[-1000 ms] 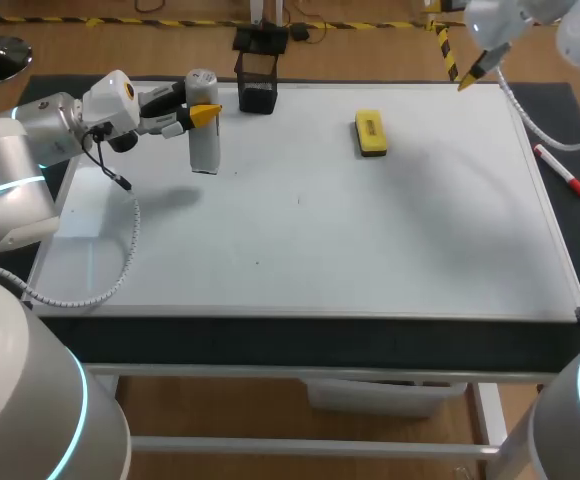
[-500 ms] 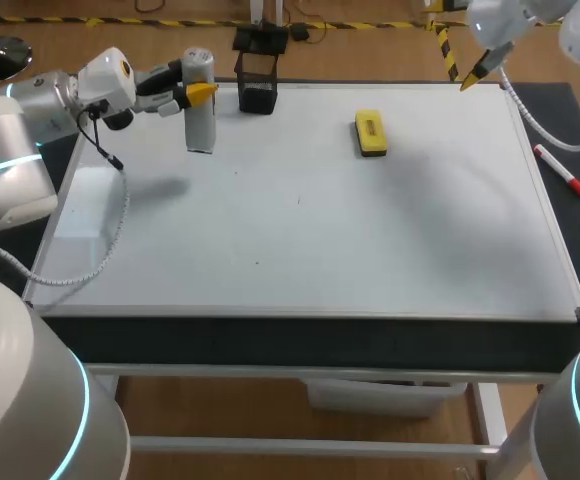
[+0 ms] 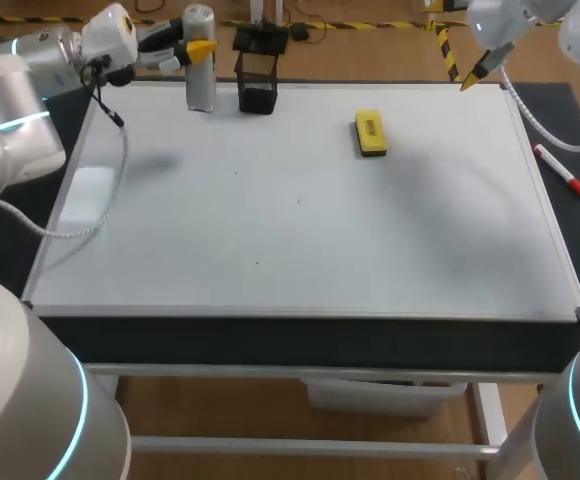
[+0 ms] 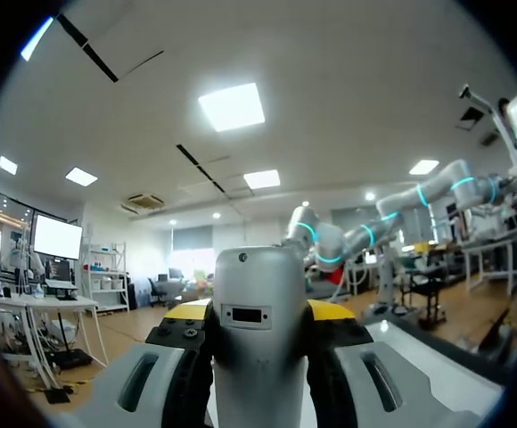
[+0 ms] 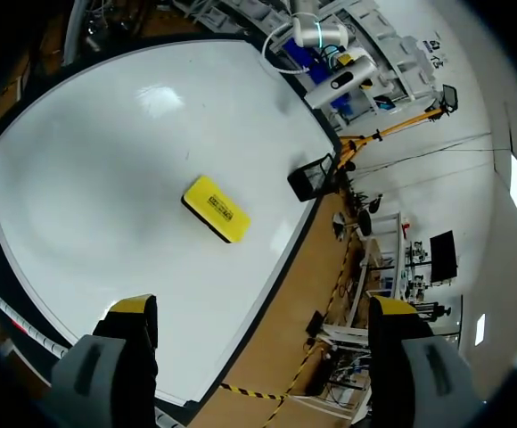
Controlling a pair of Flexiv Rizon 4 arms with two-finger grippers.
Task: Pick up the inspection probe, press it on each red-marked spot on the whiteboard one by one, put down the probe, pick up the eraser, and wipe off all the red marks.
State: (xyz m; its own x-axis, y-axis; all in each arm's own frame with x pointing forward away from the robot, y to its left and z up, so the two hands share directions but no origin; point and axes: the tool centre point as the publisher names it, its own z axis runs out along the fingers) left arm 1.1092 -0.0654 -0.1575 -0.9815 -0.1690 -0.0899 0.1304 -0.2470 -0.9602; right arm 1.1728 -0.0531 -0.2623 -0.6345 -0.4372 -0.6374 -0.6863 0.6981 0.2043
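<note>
- Head view, looking down on the table (image 3: 560, 120): a large whiteboard (image 3: 300, 240) lies flat and covers most of the dark tabletop.
- Our left arm comes in from the left, and its left gripper (image 3: 202, 47) is at the whiteboard's far left corner.
- That gripper is clamped on the probe (image 3: 201, 80), a grey cylinder standing upright, held near its top end.
- The probe's lower end is over the board's far edge, just beside a black holder (image 3: 257, 88). We cannot tell whether the probe touches the board.
- The yellow eraser (image 3: 371, 132) lies flat on the whiteboard, near the far edge, right of the middle and well apart from both grippers.
- A few tiny dark specks (image 3: 298, 200) dot the middle of the board. We cannot tell their colour.
- A red marker (image 3: 562, 170) lies on the dark tabletop just beside the board's right edge.
- Our right gripper (image 3: 475, 70) hangs above the far right corner of the board.
- Left wrist view: the probe (image 4: 260, 330) stands between the yellow-tipped fingers (image 4: 330, 312), which press it from both sides.
- Right wrist view: the right gripper (image 5: 258, 308) has its fingers spread wide with nothing between them. The eraser (image 5: 216, 209) lies on the whiteboard (image 5: 89, 178) ahead of it.
</note>
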